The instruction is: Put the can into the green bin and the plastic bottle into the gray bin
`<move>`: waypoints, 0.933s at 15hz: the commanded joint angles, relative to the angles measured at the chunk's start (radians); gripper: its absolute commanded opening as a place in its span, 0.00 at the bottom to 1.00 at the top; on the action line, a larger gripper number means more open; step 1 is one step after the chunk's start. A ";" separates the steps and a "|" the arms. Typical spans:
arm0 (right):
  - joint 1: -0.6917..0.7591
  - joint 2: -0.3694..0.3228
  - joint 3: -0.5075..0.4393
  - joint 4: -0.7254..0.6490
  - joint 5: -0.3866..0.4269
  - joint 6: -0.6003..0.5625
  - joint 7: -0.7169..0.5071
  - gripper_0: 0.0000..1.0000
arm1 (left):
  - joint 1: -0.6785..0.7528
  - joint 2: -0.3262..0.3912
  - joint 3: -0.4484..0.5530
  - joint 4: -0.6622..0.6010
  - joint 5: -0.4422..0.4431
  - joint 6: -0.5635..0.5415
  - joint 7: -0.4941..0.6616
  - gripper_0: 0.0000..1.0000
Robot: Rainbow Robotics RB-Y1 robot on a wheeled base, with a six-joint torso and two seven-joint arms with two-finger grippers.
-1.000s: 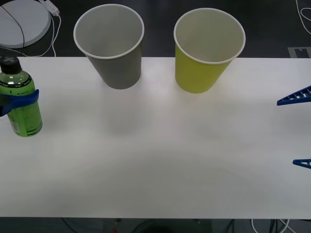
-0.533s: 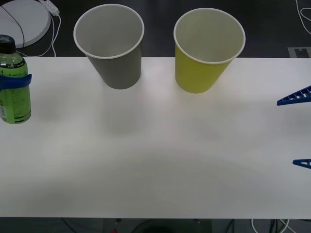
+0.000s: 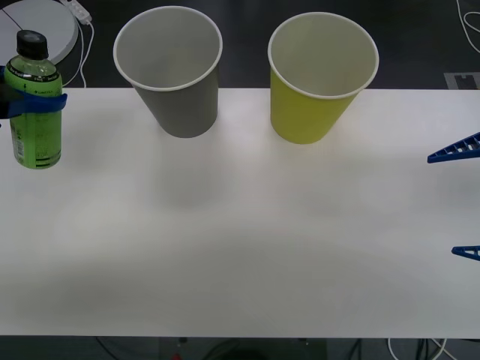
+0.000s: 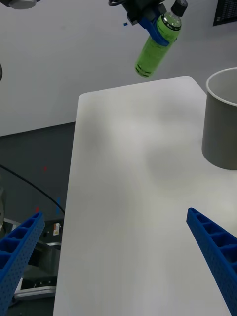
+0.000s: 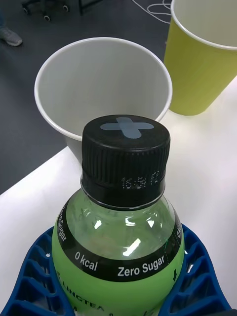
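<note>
Front view: green plastic bottle [image 3: 34, 105] clamped at its shoulder by left gripper [image 3: 34, 103], lifted clear of white table [image 3: 240, 240] at nine o'clock from gray bin [image 3: 171, 69], presumably bound for it; green bin [image 3: 319, 75] waiting beyond; right gripper [image 3: 457, 199] parked, spread wide.

My left jaws are blue and ribbed, and the plastic bottle [image 3: 35, 112] in them is bright translucent green with a black ridged cap that carries a pale blue-grey cross on top. Its neck band is black with white lettering, and its label is green with dark print. The gray bin [image 3: 174, 69] is gray outside, the green bin [image 3: 319, 79] yellow-green; both are white inside and at the rim. The table [image 3: 240, 240] is plain white.
</note>
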State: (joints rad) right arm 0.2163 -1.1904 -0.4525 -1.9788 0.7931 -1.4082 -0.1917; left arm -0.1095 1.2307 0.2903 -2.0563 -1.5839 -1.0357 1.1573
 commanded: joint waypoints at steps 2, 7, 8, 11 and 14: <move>0.000 0.000 0.000 0.000 0.000 0.000 0.000 1.00 | -0.124 0.000 -0.051 0.045 -0.016 -0.084 0.012 0.00; 0.000 0.000 0.000 0.000 0.000 0.000 0.000 1.00 | -0.300 0.000 -0.200 0.125 -0.031 -0.084 0.019 0.00; 0.000 0.000 0.000 0.000 0.000 0.000 0.000 1.00 | -0.334 0.000 -0.229 0.143 -0.031 -0.086 0.021 0.00; 0.000 0.000 0.000 0.000 0.000 0.000 0.000 1.00 | -0.446 0.000 -0.298 0.196 -0.031 -0.141 0.022 0.00; 0.000 0.000 0.000 0.000 0.000 0.000 0.000 1.00 | -0.550 0.000 -0.336 0.240 -0.031 -0.241 0.024 0.00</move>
State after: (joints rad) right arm 0.2163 -1.1904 -0.4525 -1.9788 0.7931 -1.4082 -0.1917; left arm -0.6309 1.2303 -0.0314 -1.8279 -1.6153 -1.2544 1.1802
